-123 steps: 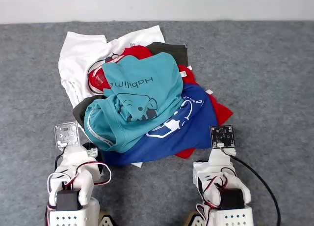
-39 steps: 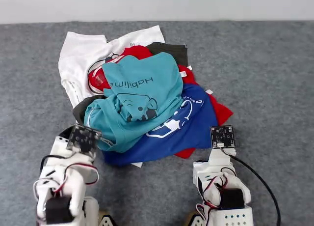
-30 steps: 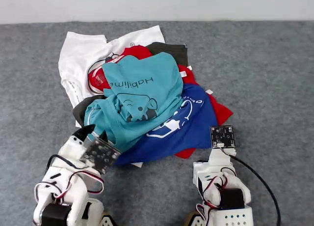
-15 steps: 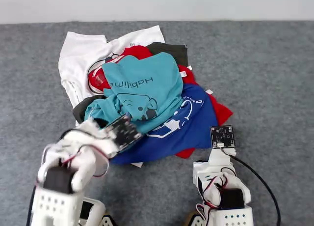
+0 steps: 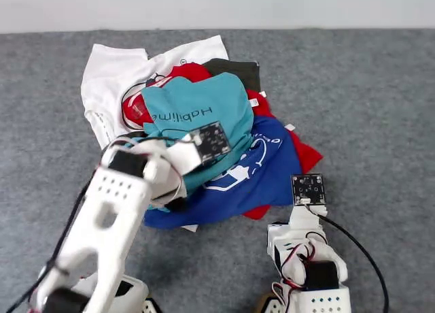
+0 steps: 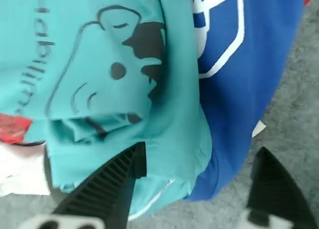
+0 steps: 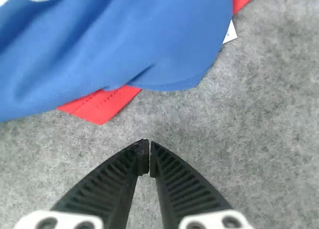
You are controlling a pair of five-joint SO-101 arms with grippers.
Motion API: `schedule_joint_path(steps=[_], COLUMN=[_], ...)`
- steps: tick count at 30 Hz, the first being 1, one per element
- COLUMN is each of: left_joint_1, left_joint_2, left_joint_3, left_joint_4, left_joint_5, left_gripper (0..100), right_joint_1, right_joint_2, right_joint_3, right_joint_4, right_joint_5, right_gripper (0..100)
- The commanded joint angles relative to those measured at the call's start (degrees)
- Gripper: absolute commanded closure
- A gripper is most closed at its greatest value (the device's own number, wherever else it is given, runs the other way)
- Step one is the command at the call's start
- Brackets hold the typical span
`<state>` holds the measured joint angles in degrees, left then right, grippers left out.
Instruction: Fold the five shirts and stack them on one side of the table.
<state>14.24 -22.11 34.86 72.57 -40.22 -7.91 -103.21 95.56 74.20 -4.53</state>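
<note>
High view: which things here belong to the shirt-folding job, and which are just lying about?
Job: teal printed shirt, blue printed shirt, red shirt, white printed shirt, dark grey shirt, heaped together; open left gripper above the teal one.
Lying about: grey felt table cover, black cable.
</note>
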Motion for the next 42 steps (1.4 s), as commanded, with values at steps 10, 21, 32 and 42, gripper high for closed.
schedule_joint_path(steps=[10, 21, 32, 42], left_joint_1=[3.8, 3.6, 1.2, -9.4], left_joint_2=[25.5, 38.3, 36.6, 17.4], left_joint_3=[-16.4, -18.2, -26.5, -40.6], left_joint_4=[-0.4, -14.6, -5.5, -0.3], left_joint_5=[2.6, 23.5, 24.3, 24.7], left_gripper=[66, 67, 99, 99], right_joint_1=[-0.3, -0.3, -0.3, -0.3], right_joint_2=[-0.6, -0.6, -0.6, -0.6], right_joint_3=[0.9, 0.9, 0.9, 0.9], right_joint_4=[0.5, 0.5, 0.5, 0.5], right_joint_5=[-0.2, -0.2, -0.2, -0.2], right_gripper=[99.0, 99.0, 99.0, 99.0])
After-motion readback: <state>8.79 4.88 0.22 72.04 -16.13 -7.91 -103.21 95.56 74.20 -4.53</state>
